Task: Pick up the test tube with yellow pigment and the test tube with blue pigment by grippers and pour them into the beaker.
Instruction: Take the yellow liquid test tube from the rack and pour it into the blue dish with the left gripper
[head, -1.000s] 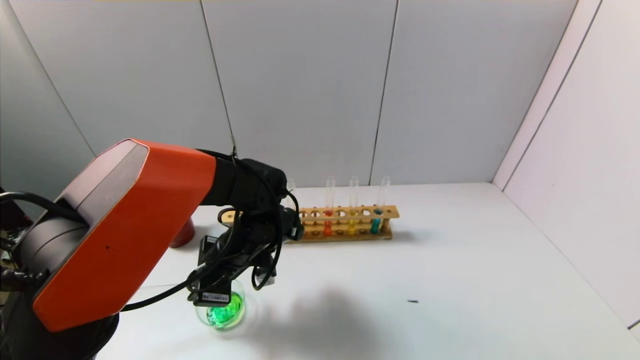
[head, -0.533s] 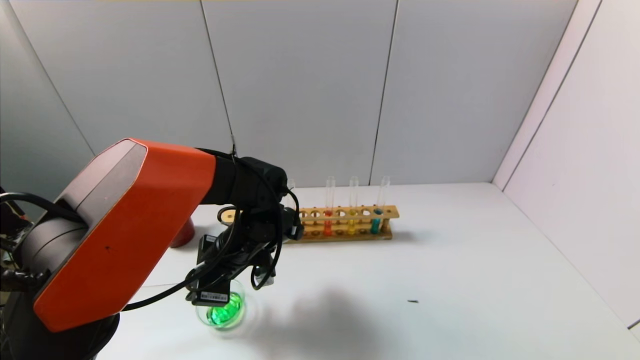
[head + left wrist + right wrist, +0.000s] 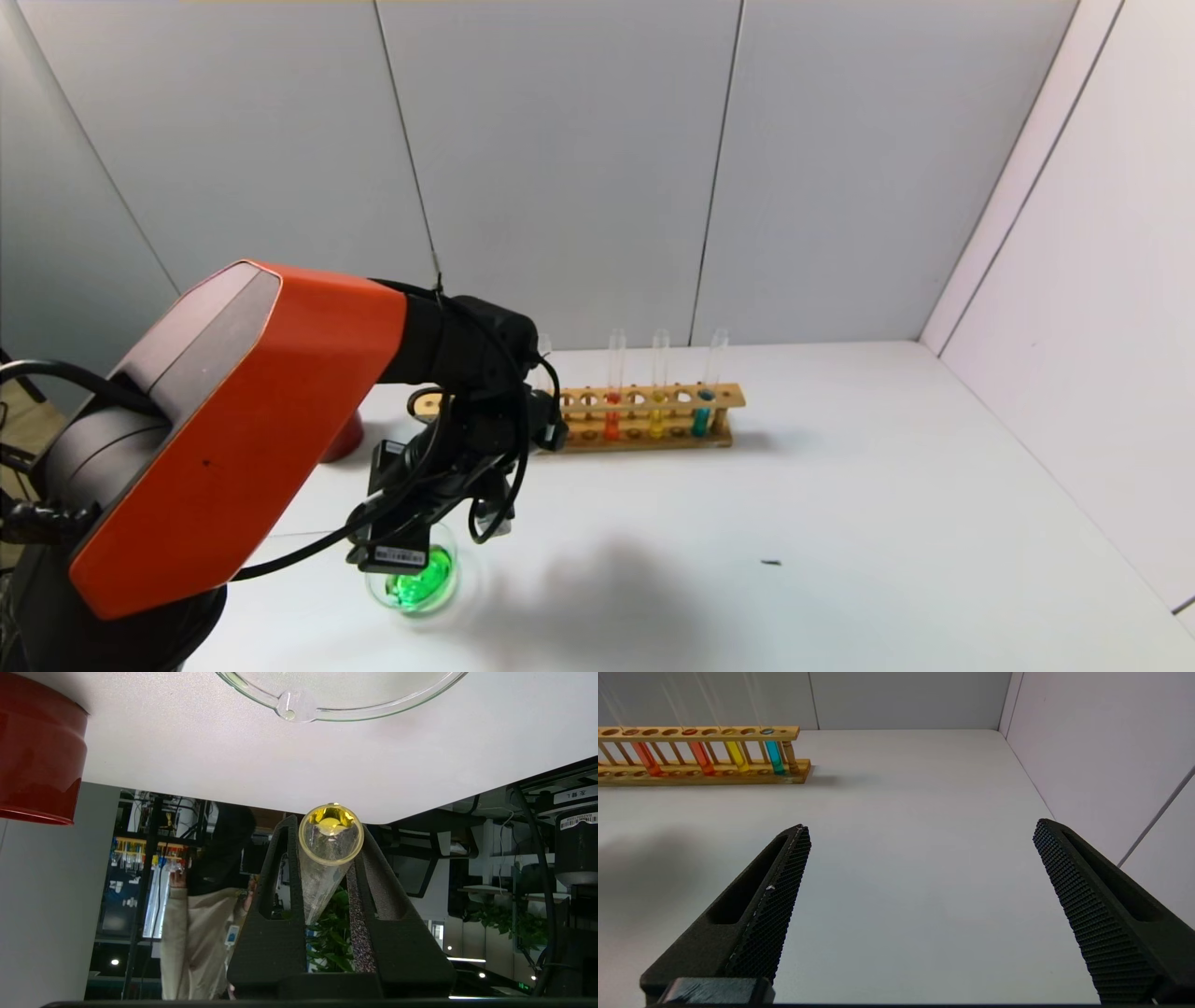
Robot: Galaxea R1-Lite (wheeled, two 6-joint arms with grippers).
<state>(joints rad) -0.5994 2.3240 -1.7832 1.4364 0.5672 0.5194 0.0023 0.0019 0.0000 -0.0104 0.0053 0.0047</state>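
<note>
Glass tube (image 3: 329, 858), yellow residue inside, clamped in left gripper (image 3: 327, 858) above beaker (image 3: 415, 583) of green liquid; right gripper (image 3: 920, 868) wide open, empty.

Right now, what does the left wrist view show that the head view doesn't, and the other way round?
Only the left wrist view shows the left gripper shut on a test tube, mouth toward the camera, with yellow residue inside.

Only the head view shows the wooden rack with a yellow tube and a blue tube standing in it, and the green liquid in the beaker.

Both show the beaker, the red cup and the white table.
</note>
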